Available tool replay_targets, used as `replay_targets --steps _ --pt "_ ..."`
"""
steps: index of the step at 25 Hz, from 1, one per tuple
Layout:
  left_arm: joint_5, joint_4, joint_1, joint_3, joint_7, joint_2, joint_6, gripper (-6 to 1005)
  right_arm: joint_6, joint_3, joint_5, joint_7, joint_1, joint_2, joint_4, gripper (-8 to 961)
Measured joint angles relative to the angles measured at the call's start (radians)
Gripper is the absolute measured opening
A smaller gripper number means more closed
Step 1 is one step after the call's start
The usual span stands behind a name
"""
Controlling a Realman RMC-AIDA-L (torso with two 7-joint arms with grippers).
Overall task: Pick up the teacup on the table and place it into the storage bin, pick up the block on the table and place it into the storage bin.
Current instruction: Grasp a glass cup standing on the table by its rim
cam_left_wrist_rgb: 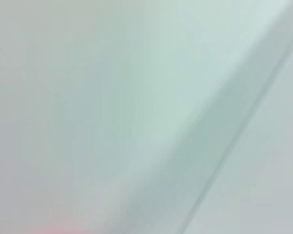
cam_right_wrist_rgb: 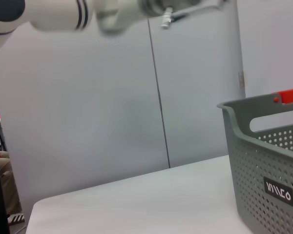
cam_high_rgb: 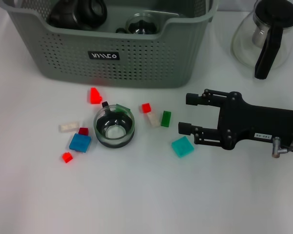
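Just beyond the tips of the right gripper [cam_high_rgb: 186,113], whose fingers stand apart and empty low over the table [cam_high_rgb: 136,195], lie a green block [cam_high_rgb: 165,118] and a teal block [cam_high_rgb: 182,146], the teacup [cam_high_rgb: 115,127] farther off past them, and the storage bin [cam_high_rgb: 112,48] well apart behind.

A plain white table top [cam_high_rgb: 136,195] fills the foreground. Behind it stands a pale grey panelled wall [cam_right_wrist_rgb: 112,107] with one thin vertical seam [cam_right_wrist_rgb: 158,97].
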Motion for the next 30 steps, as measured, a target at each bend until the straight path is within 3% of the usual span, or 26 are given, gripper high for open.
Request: replay_targets --steps 3,6,11,17,21,24,26,30 --pt "-0.252 -0.237 0.061 -0.076 0.088 0.066 0.173 519 0.0 0.0 0.0 0.0 0.0 0.0 0.0 745" --pt "-0.336 -0.32 0.114 -0.134 0.091 0.06 0.285 518 -0.001 0.0 0.0 0.0 0.003 -0.001 0.001 745" --pt "-0.276 -0.177 0.178 -0.073 0.057 0.046 0.362 517 -0.005 0.0 0.0 0.0 0.006 -0.002 0.001 745" --pt "0.036 0.11 0.238 0.158 0.022 0.043 0.362 516 -0.008 0.0 0.0 0.0 0.004 -0.003 0.001 744" --pt "0.274 0.188 0.211 0.247 -0.032 0.003 0.327 512 -0.007 0.0 -0.001 0.008 0.005 -0.002 0.001 744" --pt "0.445 0.24 0.17 0.32 -0.1 -0.045 0.268 505 -0.008 0.0 -0.001 0.009 0.003 -0.003 0.001 744" --pt "0.603 0.304 0.137 0.375 -0.172 -0.099 0.216 501 -0.008 0.0 -0.002 0.009 0.002 -0.004 0.001 744" --pt "0.774 0.379 0.109 0.436 -0.239 -0.16 0.187 494 -0.007 0.0 -0.002 0.009 -0.001 -0.003 0.001 745"
